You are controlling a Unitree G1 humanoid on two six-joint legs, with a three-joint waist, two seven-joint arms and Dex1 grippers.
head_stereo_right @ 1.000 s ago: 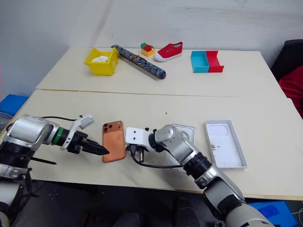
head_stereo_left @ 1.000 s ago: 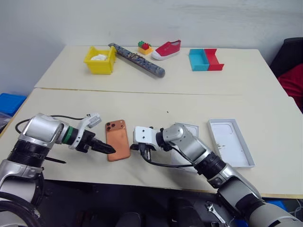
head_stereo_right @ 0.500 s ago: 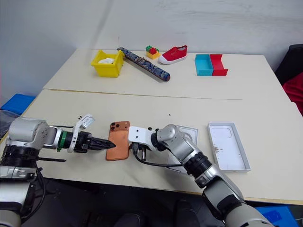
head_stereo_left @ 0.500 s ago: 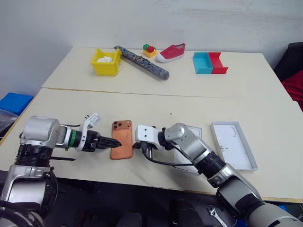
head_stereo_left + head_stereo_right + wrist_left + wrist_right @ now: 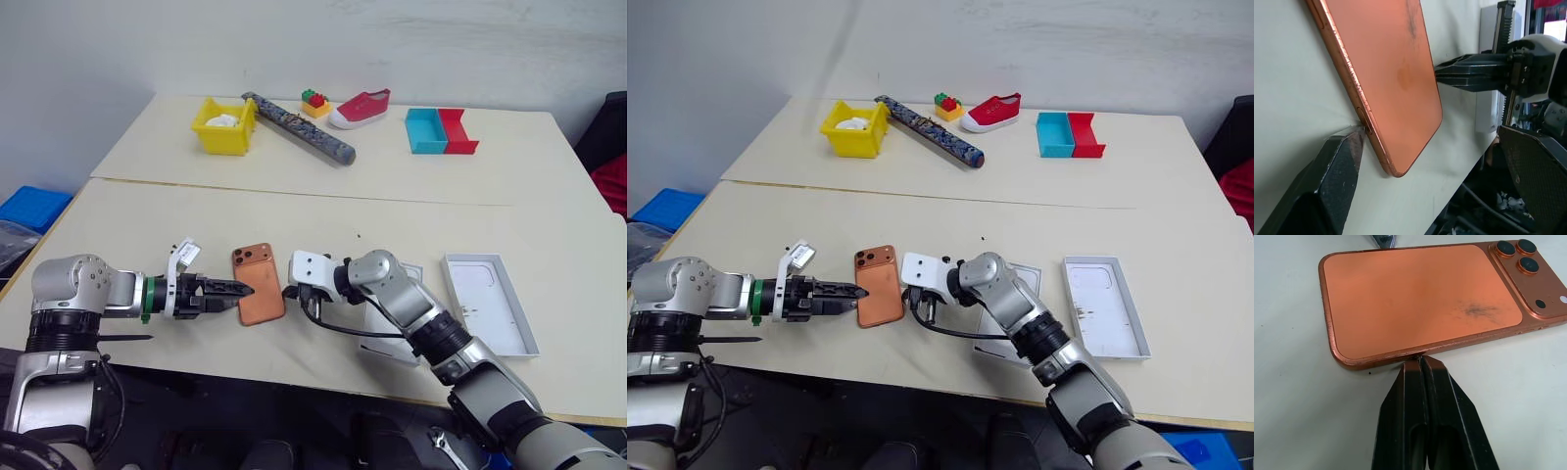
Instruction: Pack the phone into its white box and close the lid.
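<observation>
Lying face down on the cream bench (image 5: 176, 211), the phone (image 5: 259, 297) sits between both claws. The right claw (image 5: 1422, 363), pinched shut and empty, butts one long edge, seemingly bracing it so the wide-open left claw (image 5: 235, 290) can work a finger under the other. White lid (image 5: 489, 304) waits at right; white box (image 5: 1017, 286) hides behind the right arm. Toys line the far bench by a pale wall.
</observation>
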